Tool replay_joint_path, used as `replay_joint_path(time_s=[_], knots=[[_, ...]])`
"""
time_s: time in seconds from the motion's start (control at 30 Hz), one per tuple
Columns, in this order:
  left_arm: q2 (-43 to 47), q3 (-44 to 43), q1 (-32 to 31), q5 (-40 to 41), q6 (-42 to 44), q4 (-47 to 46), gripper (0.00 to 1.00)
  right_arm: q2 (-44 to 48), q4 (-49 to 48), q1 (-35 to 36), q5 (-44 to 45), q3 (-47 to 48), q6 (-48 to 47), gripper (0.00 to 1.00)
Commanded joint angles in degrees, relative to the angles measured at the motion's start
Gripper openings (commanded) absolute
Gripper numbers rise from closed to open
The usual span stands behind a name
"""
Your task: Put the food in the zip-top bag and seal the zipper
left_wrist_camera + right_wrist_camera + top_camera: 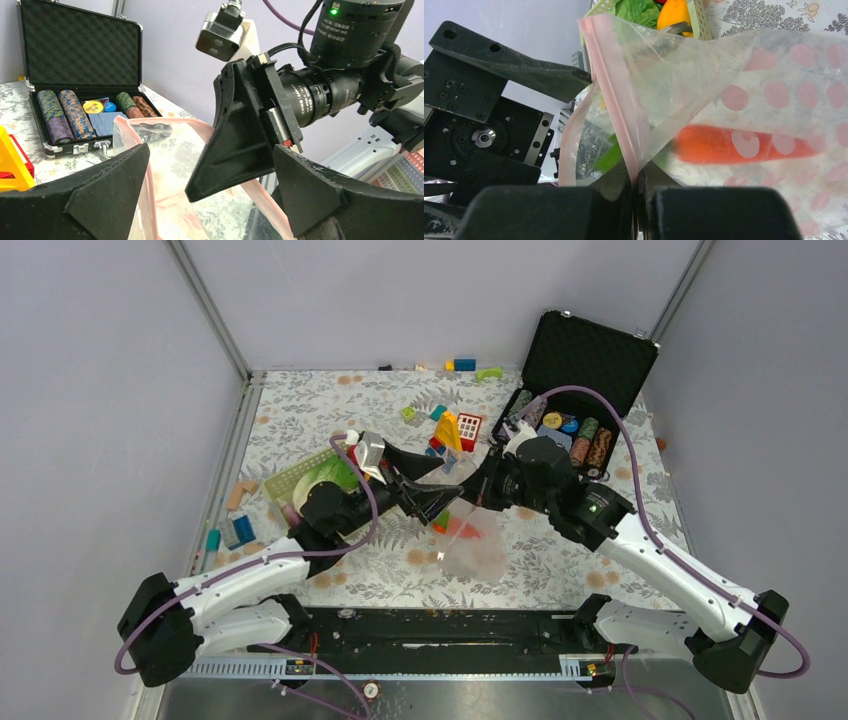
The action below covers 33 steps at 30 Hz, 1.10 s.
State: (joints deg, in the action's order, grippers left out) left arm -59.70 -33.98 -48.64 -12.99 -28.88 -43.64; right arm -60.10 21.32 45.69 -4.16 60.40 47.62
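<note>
While the right hand (pixel 634 184) clamps the zip-top bag (pixel 704 75) and the left hand (pixel 428 502) gapes, a floral tablecloth (pixel 300 410) meets grey walls (pixel 430 300).

The left arm (pixel 230 585) and right arm (pixel 670 570) are made of white links and black joints. Purple cables (pixel 372 505) are routed along them. Black wedge-shaped fingers (pixel 235 145) are fitted.

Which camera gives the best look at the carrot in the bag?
Right wrist: the carrot shows large and orange through the clear bag. Top external shows only a small orange-red blur; left wrist shows the bag's mouth, no carrot.
</note>
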Motion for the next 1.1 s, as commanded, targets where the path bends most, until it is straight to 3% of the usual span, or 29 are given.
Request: replay_joint_path(time_s=[0.0, 0.27, 0.47, 0.6, 0.73, 1.07], knots=[[2.9, -3.6, -0.2, -2.5, -0.3, 3.2, 0.98, -0.1, -0.3, -0.2, 1.9, 3.1, -1.4, 0.05], [8.7, -8.0, -0.2, 2.5, 0.2, 18.1, 0.99, -0.6, 2.7, -0.3, 3.7, 3.8, -4.4, 0.04], [10.5, -13.6, -0.1, 21.6, 2.2, 40.1, 0.99, -1.5, 16.5, -0.3, 15.4, 9.0, -11.1, 0.04], [10.1, -14.2, 1.5, 30.0, 0.2, 47.5, 0.99, -0.5, 26.9, -0.3, 27.0, 13.0, -13.3, 0.04], [9.7, -13.2, 6.9, 27.7, -3.0, 50.2, 0.99, -1.5, 37.9, -0.3, 36.3, 18.6, -13.5, 0.06], [7.9, -12.7, 12.7, 26.4, -4.1, 54.3, 0.99, -11.4, 47.6, -0.3, 37.9, 25.2, -14.2, 0.06]])
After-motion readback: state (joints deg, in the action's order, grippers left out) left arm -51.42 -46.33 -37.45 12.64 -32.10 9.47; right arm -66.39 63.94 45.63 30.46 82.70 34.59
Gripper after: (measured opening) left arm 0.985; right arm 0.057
